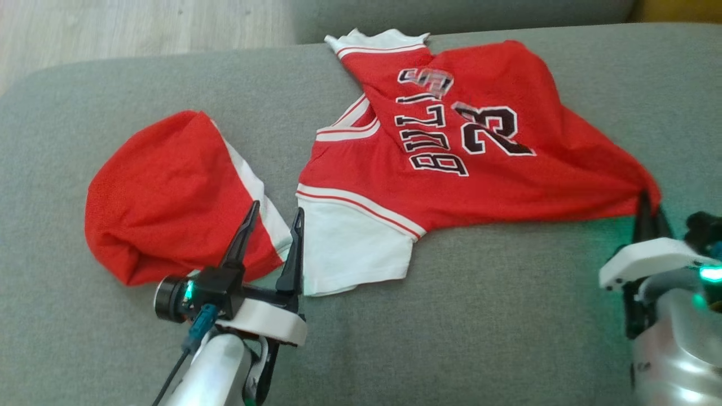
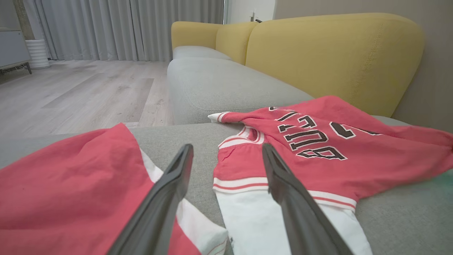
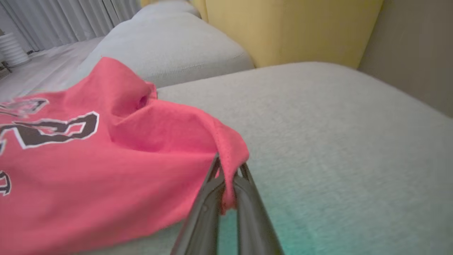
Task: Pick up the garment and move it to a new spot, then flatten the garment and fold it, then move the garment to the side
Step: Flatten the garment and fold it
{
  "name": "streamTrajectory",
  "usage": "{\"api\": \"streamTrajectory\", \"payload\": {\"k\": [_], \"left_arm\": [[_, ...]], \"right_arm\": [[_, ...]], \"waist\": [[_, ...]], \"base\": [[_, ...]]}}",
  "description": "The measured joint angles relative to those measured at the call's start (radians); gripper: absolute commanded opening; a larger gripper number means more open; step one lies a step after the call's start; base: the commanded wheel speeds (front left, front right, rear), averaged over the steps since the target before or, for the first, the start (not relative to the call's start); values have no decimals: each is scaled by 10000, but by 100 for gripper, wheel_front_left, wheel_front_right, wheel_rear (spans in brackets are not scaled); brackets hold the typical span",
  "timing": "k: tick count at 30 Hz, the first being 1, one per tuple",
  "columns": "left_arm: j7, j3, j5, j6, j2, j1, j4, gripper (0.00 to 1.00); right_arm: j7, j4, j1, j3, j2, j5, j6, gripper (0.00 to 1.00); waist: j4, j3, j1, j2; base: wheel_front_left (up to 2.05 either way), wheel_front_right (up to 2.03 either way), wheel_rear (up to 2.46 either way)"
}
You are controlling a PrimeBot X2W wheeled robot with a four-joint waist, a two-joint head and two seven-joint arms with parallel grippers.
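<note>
Cushion (image 1: pixel 507 316) of a grey sofa carries everything here. Left fingers (image 1: pixel 293 248) are spread as wide as they go and hold nothing. They are poised low over the strip of grey between a second red piece (image 1: pixel 163 192) and the white sleeve (image 1: pixel 355 242). Right fingers (image 3: pixel 253 212) are closed tight on the jersey (image 1: pixel 507 180), pinching a small fold of its red edge at the near right corner. The cloth rises in a little peak to the pinch.

The jersey lies mid-cushion to the right, spread but not flat. It is creased across the body, its upper part is folded over itself, and the far white sleeve reaches the cushion's far edge. It is red knit with white-and-red banding at armhole and sleeve. The black lettering outlined in white, "BULLS" and "23", reads sideways from the head view. The second red piece has a white stripe down its side and sits bunched to the left, apart from the jersey. Shorts perhaps; cannot say.

Handling, by judgement: light, thin and limp, with no stiffness of its own. It will likely drag and stretch from a single pinch rather than lift square, and the sofa weave probably grips it. The best hold is at hems and corners, at two points well apart. The sleeve's near edge sits just ahead of the open left fingers and looks the natural second hold.

Beyond: the next grey seat, a yellow backrest (image 2: pixel 336 56), pale wood floor (image 2: pixel 70 92), grey curtains (image 2: pixel 124 28).
</note>
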Motion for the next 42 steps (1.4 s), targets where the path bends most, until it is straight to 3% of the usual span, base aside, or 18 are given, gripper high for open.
{"api": "streamTrajectory", "payload": {"k": [5, 10, 11, 12, 16, 23, 28, 35, 42], "left_arm": [[0, -2, 0, -2, -50, 10, 10, 100], [0, 4, 0, -10, -77, 15, 48, 100], [0, 4, 0, -10, -86, 15, 65, 100], [0, 4, 0, -12, -90, 15, 81, 100], [0, 31, 2, -15, -109, 15, 150, 100], [0, 52, 92, -102, -153, 20, 165, 100], [0, 54, 90, -134, -186, 89, 165, 100], [77, -54, -121, -430, -274, -197, 575, 100], [1371, -343, -188, -520, -345, -1464, 1860, 100]], "right_arm": [[410, -1218, 308, -930, 10, -1049, 0, 0], [1110, -2278, 645, -1540, 13, -1296, 0, 0], [1220, -2395, 692, -1559, 13, -1256, 0, 60], [1287, -2531, 757, -1570, 19, -1244, 0, 100], [1053, -3162, 979, -1216, 21, -1126, 0, 100], [23, -4604, 1781, 1154, 25, 267, 0, 100], [-59, -5365, 3049, 2134, 27, 1388, 0, 100], [-86, -6217, 3345, 2380, 29, 1701, 0, 100], [-88, -6301, 3199, 2715, 29, 1898, 0, 100]], "waist": [[-145, -181, -1, 0], [-183, -184, -1, 0], [-182, -179, -1, 0], [-182, -176, -1, 0], [-195, -189, -1, 0], [-354, -379, -1, 0], [-527, -449, -2, 0], [-824, -97, 0, 0], [-1204, 318, 0, 0]], "base": [[0, 0, 0], [0, 0, 0], [0, 0, 0], [0, 0, 0], [0, 0, 0], [0, 0, 0], [0, 0, 0], [0, 0, 0], [0, 0, 0]]}}
